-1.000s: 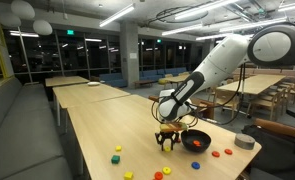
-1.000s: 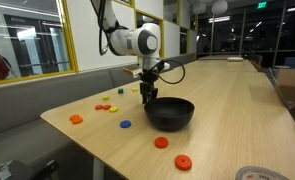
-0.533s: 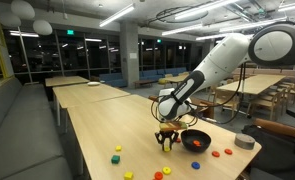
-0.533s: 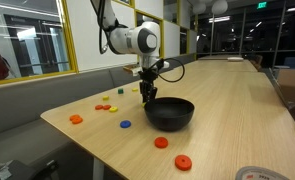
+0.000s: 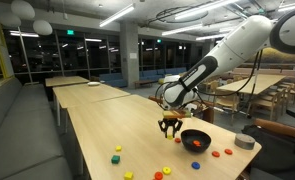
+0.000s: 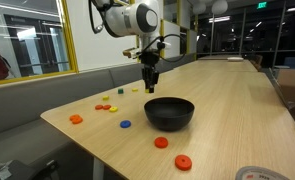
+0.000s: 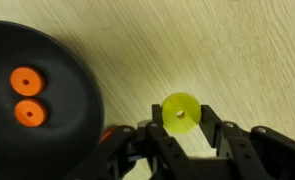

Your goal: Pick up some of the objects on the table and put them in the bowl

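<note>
My gripper [image 7: 182,118] is shut on a yellow disc [image 7: 180,108] with a small centre hole, held off the light-wood table [image 7: 237,50]. The black bowl [image 7: 57,50] lies to the left in the wrist view, with two orange discs [image 7: 25,81] inside. In both exterior views the gripper [image 5: 169,125] [image 6: 150,82] hangs above the table, beside and higher than the bowl [image 5: 195,141] [image 6: 170,113]. Loose coloured pieces [image 5: 117,151] [image 6: 76,119] lie scattered on the table around the bowl.
A grey tape roll [image 5: 245,142] [image 6: 257,174] sits near the table's end past the bowl. Red discs [image 6: 162,142] lie in front of the bowl, a blue one [image 6: 125,125] beside it. More tables [image 5: 77,82] stand behind.
The jaws closed on the yellow disc at the table surface, and the gripper has since risen with it, away from the table and above the bowl's rim height.
</note>
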Motion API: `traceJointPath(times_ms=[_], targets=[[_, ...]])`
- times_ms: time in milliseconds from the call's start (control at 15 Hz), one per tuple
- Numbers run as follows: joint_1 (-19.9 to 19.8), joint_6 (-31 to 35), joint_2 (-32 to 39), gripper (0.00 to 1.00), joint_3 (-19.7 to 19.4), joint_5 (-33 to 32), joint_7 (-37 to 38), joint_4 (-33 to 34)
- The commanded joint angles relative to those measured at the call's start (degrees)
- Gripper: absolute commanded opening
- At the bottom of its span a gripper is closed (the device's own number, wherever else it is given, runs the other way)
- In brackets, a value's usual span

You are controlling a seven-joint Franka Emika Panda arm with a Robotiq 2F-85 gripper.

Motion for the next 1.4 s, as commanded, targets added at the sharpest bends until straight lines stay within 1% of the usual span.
traceJointPath(times_ms=[0,200,467,600,1133,1200,1267,1333], targets=[[0.42,-4.03,-7.24,0.18,-1.96,-5.08,7.62,-5.38],[-0.52,-8.12,-10.06,0.18,-1.88,-8.21,12.96,-7.78],[-1.62,-11.84,-12.05,0.18,-1.03,-9.15,16.83,-10.09],[-2.07,-12.24,-12.21,0.18,-0.98,-8.94,17.94,-10.82],[-5.15,-10.02,-10.97,0.18,-2.06,-9.64,22.16,-11.68],[-5.54,-10.13,-10.75,0.32,-2.10,-9.27,22.12,-11.49],[-5.82,-10.32,-10.56,0.67,-2.11,-9.24,22.22,-11.33],[-6.02,-10.43,-10.13,0.68,-2.07,-9.20,22.14,-10.98]])
